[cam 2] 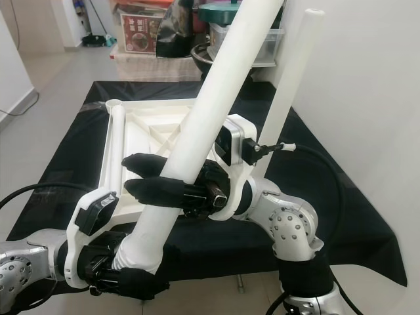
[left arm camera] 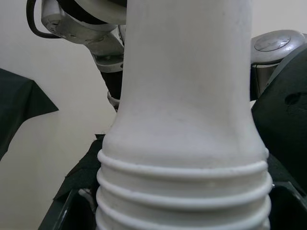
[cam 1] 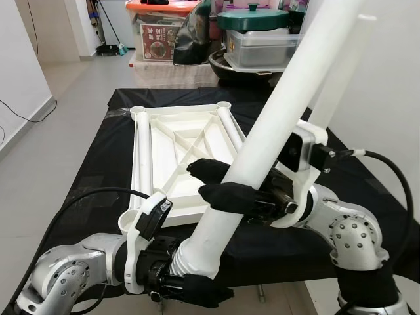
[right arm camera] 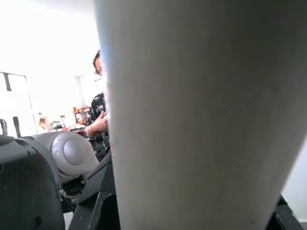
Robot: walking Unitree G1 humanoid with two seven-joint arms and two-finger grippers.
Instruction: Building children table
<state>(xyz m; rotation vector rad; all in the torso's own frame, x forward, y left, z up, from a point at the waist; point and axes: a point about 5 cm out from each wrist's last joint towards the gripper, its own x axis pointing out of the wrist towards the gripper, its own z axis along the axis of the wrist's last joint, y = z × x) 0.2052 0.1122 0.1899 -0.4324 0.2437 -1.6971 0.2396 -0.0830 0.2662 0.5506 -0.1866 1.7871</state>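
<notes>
A white children's table top [cam 1: 172, 141] lies upside down on a surface covered with black cloth [cam 1: 98, 170]. A long white table leg [cam 1: 282, 105] slants up to the right over its near edge, and I hold it with both grippers. My left gripper [cam 1: 190, 283] is shut on the leg's lower end, where the ribbed threads [left arm camera: 182, 182] begin. Higher up, at mid-length, my right gripper [cam 1: 220, 184] is shut around the leg, one black finger [cam 1: 230, 195] crossing in front of it. A second white leg [cam 2: 295, 79] stands upright behind my right gripper.
Storage boxes [cam 1: 161, 29] and a green-lidded pot [cam 1: 252, 18] stand behind the cloth-covered surface. A white wall [cam 1: 394, 98] runs close on the right. Tiled floor [cam 1: 59, 131] lies to the left. A person [right arm camera: 98, 115] shows far off in the right wrist view.
</notes>
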